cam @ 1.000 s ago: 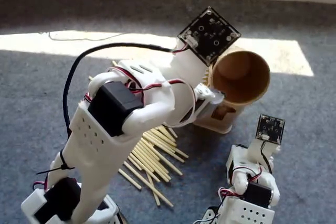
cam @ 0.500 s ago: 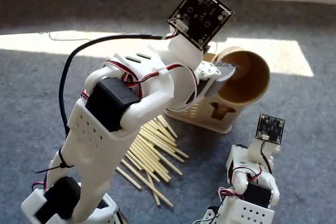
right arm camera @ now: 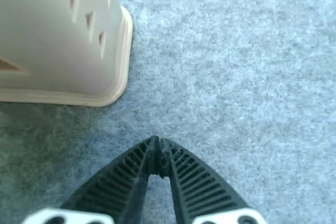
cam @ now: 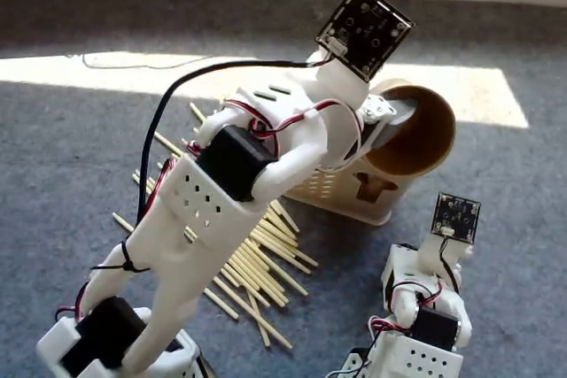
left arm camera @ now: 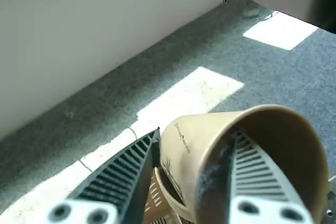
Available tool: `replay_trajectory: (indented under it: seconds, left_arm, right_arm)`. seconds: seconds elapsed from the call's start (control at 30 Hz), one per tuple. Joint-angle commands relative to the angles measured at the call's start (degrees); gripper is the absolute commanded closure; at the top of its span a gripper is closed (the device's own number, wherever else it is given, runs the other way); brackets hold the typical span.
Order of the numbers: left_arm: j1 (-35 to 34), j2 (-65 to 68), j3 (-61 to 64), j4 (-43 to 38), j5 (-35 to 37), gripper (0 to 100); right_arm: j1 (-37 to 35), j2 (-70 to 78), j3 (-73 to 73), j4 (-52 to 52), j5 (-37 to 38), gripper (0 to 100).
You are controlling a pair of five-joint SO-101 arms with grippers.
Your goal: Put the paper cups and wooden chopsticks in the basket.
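Swung farther above the beige plastic basket (right arm camera: 58, 45), my left jaws stand part open around the tan paper cup's wall, closing due next; right jaws closed.

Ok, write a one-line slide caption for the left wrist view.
Left gripper stands open astride the rim of a paper cup, one finger inside, one outside, over sunlit grey carpet.

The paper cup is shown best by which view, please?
The left wrist view: the paper cup sits close, the left gripper open astride its wall. The high view shows its mouth at the basket; the right wrist view faces the basket.
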Motion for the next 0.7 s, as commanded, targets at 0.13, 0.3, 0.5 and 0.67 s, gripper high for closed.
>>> replay_trajectory:
  seconds: [0.13,0.3,0.5,0.67]
  left_arm:
    - [-0.75,-1.36,1.80,-6.33,0.26,83]
    - [-1.54,-1.71,2.07,-9.14,0.26,83]
    - [-2.33,-1.27,2.15,-10.29,0.26,83]
    - [-2.59,-1.36,2.15,-11.78,0.26,83]
  right_arm:
    - [0.57,-0.40,6.20,-1.27,-0.26,98.0]
    - [0.57,-0.40,6.20,-1.27,-0.26,98.0]
    - [0.57,-0.40,6.20,-1.27,-0.26,98.0]
    - [0.57,-0.40,6.20,-1.27,-0.26,98.0]
